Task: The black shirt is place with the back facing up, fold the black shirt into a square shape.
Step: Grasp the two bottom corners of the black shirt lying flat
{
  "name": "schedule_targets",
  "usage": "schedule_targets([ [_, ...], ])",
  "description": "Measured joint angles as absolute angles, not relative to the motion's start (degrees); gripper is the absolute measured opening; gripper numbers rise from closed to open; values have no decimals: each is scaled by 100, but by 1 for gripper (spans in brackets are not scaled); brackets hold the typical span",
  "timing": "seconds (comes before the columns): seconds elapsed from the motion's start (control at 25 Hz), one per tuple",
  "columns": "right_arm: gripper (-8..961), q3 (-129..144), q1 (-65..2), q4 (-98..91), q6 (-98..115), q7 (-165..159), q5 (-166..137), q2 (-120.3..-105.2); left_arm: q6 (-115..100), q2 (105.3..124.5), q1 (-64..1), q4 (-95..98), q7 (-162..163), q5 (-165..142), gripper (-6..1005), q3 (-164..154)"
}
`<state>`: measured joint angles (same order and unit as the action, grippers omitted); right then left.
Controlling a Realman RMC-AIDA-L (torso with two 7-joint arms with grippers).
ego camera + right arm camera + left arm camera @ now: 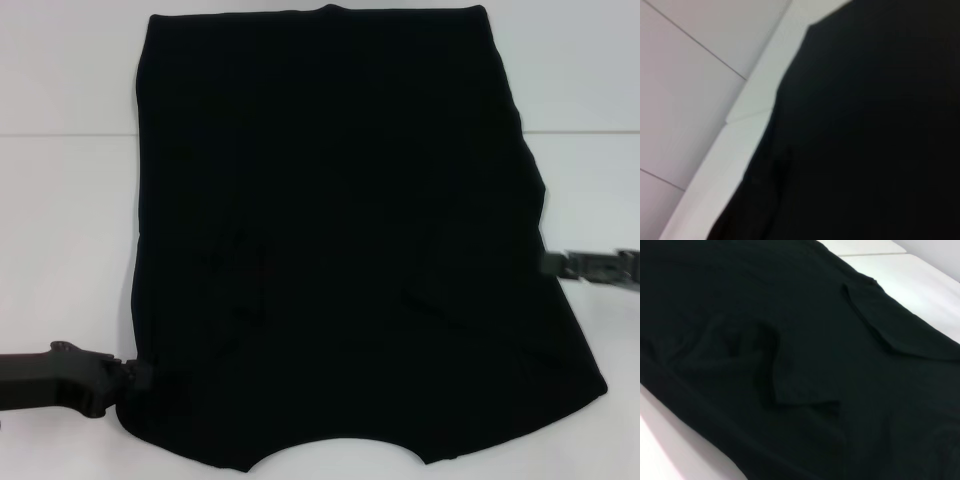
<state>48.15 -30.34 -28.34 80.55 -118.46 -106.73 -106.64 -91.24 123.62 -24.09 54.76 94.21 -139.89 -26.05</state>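
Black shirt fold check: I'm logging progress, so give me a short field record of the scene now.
garment: black shirt, flat on the white table
sleeves: both folded inward onto the body
neckline: curved edge at the near side
left gripper: at the shirt's near left edge
right gripper: at its right edge
shape: not yet square

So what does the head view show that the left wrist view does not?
Only the head view shows both arms: the left tool at the shirt's near left edge and the right tool at its right edge, plus the neckline curve. The left wrist view more clearly shows the sleeves folded in on top. Both show the shirt on the white table.
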Motion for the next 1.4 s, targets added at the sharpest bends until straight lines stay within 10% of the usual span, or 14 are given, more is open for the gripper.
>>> schedule_targets([
  [0.28, 666, 4533, -2817, -2892, 8208, -12351, -11533, -10457, -9105, 12367, -2408, 5475, 9467, -14004, 41, -2604],
  [1.4, 666, 4419, -3101, -2828, 8210, -12635, -12946, -10602, -9017, 12328, -2538, 5326, 9510, -14002, 53, -2637],
])
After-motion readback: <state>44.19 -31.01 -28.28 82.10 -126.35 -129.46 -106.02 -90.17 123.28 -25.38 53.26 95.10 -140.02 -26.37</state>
